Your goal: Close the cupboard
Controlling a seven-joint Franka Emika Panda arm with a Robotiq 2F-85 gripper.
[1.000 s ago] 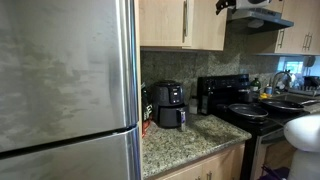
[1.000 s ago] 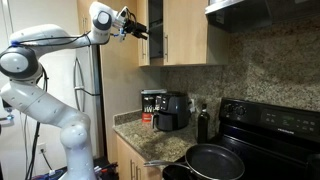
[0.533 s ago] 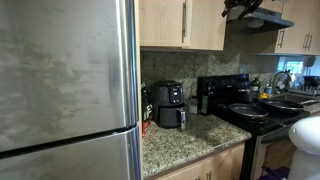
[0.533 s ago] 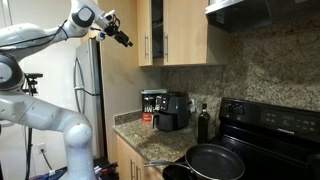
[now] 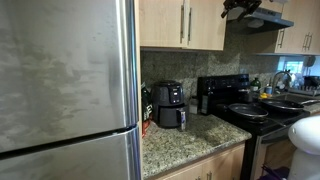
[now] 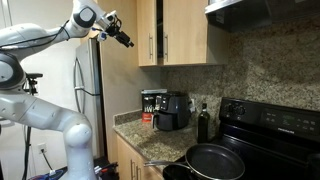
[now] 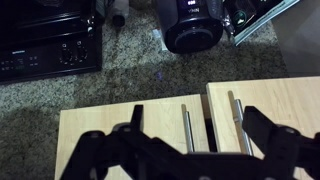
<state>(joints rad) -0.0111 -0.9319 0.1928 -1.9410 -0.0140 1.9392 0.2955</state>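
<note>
The cupboard [image 5: 165, 25] is a light beige wall cabinet with two flat doors and slim silver bar handles; it also shows in an exterior view [image 6: 185, 30] and in the wrist view [image 7: 110, 125]. Both doors look swung to, with a thin dark gap [image 7: 209, 125] between them. My gripper [image 6: 125, 38] hangs in the air in front of the cupboard, a short way off the doors and not touching them. It also shows at the top of an exterior view [image 5: 240, 8]. In the wrist view the fingers [image 7: 195, 135] are spread wide, open and empty.
A big stainless-steel fridge [image 5: 60, 90] stands beside the cupboard. Below are a granite counter [image 5: 190, 140] with a black air fryer [image 6: 172, 110] and a black stove [image 6: 270, 120] with a pan [image 6: 215, 160]; a range hood [image 6: 260, 10] is above the stove.
A second ago one door stood open with the dark inside showing and my gripper was at it. The door is now swung to and my gripper has drawn back. The door swung further shut in the last half second.
</note>
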